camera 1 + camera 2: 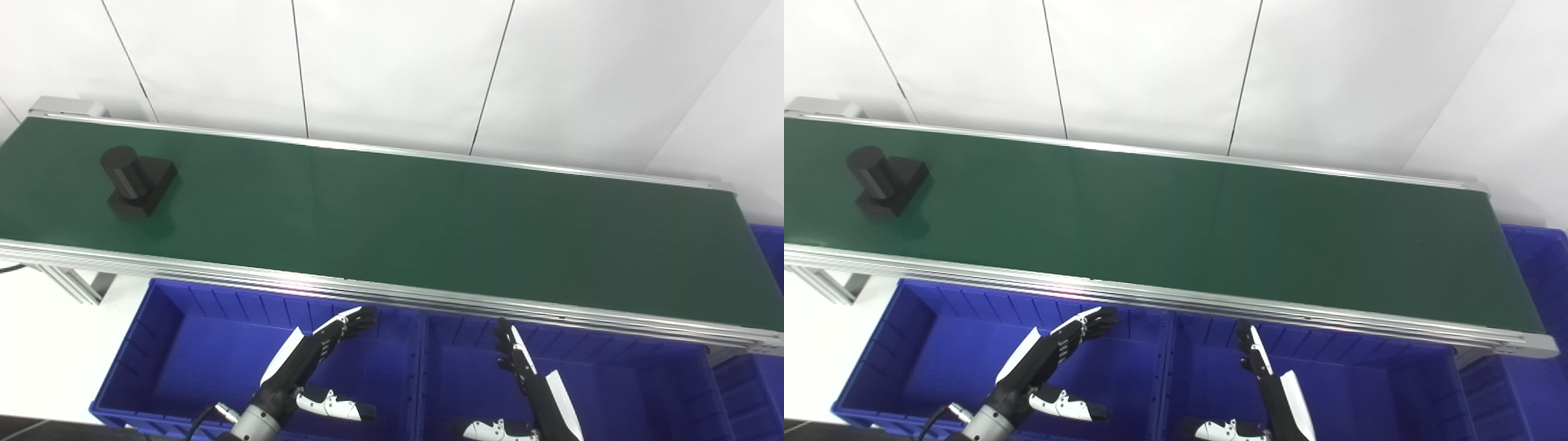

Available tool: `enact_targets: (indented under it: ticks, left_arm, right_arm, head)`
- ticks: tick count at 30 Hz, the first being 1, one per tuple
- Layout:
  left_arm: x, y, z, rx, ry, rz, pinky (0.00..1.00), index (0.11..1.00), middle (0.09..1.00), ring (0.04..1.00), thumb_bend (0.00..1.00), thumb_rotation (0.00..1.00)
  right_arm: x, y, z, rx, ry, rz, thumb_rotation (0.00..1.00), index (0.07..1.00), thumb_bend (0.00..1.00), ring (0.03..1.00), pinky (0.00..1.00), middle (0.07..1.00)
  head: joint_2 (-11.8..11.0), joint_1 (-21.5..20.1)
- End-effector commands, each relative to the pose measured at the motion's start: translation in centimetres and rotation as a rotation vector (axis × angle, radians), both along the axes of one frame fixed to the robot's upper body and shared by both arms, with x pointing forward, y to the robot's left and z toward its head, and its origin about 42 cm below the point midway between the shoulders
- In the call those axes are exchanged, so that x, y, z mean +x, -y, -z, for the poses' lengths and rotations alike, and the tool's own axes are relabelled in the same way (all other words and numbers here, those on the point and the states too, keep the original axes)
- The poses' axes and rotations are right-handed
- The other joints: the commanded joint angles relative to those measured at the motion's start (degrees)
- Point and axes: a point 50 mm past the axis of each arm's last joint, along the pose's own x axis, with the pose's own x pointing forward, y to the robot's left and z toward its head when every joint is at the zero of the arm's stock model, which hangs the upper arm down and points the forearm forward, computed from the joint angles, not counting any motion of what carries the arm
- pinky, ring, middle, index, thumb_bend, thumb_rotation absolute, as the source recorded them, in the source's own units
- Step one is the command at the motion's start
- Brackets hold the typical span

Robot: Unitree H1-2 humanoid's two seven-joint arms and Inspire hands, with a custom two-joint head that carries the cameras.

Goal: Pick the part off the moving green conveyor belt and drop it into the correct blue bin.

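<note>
the left hand [306, 361] and right hand [530, 383] both hang empty, fingers [349, 321] stretched out and loosely apart, thumbs held off to the side, palms turned toward each other with open room between them. under the left hand's fingers lies a blue bin [184, 343], ribbed plastic; under the right's lies a second blue bin [643, 380], the two sharing a wall between the hands. just past the fingertips runs the grooved aluminium rail [429, 300] of the green conveyor belt [429, 214], matte and smooth. the part [136, 179], matte black, a stubby cylinder on a square block, sits far beyond and left of the left hand's fingers.
</note>
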Motion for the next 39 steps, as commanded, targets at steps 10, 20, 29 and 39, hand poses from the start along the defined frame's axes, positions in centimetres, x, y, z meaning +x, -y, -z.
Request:
enact_targets:
  ticks: [10, 20, 29, 39]
  left_arm:
    - [0.52, -0.09, -0.94, -0.005, 0.062, 0.004, 0.88, 0.858, 0.855, 0.866, 0.90, 0.30]
    - [0.57, -0.30, -0.98, -0.007, 0.068, -0.004, 0.90, 0.882, 0.886, 0.895, 0.90, 0.32]
    - [0.56, -0.58, -1.24, -0.005, 0.055, 0.003, 0.91, 0.902, 0.909, 0.913, 0.89, 0.36]
    - [0.62, -0.99, -0.97, 0.003, 0.048, 0.016, 0.90, 0.906, 0.910, 0.913, 0.88, 0.39]
  right_arm:
    - [0.21, -0.08, -0.73, 0.013, 0.025, 0.016, 0.28, 0.999, 0.85, 0.938, 0.86, 0.963]
    - [0.39, 0.31, -0.64, 0.350, 0.020, -0.018, 0.33, 1.000, 0.95, 1.000, 0.99, 1.000]
    - [0.76, 0.41, -0.24, 0.368, 0.004, -0.009, 0.55, 0.993, 0.96, 0.993, 0.98, 0.986]
    - [0.71, 0.09, -0.48, 0.326, -0.005, -0.026, 0.49, 0.995, 0.95, 0.999, 0.97, 0.999]
  head:
    - [0.22, -0.20]
    - [0.15, -0.61]
    - [-0.20, -0.83]
    - [-0.20, -1.80]
